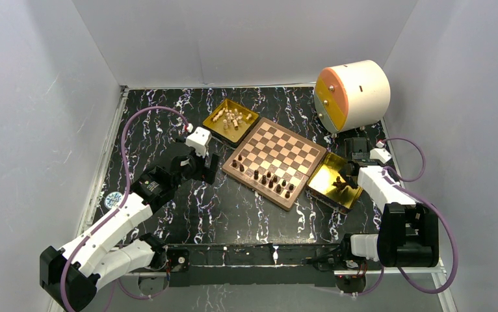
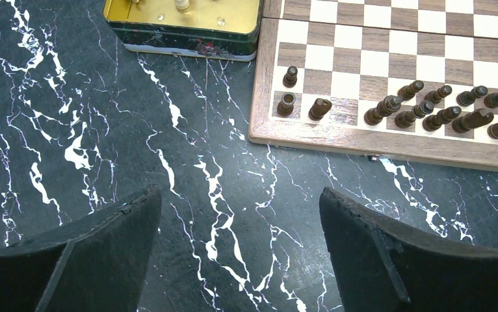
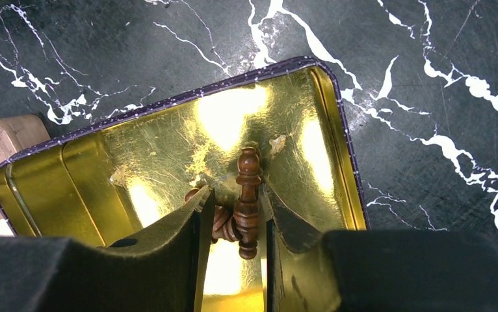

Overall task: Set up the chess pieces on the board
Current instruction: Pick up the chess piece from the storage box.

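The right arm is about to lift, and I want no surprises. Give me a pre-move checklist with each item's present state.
1. Right claw straddles dark piece in gold tray: ok.
2. Only one piece inside that claw: not ok, a second piece lies alongside.
3. Grip firm: not yet.
4. Board has free squares: ok.
5. Left claw open, off the board: ok.

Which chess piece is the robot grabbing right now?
Find the board, then the gold tray on its right. Inside, the right pincer straddles a dark piece. It is the one whose knobbed top sticks out past the fingers; its neighbour is half hidden.
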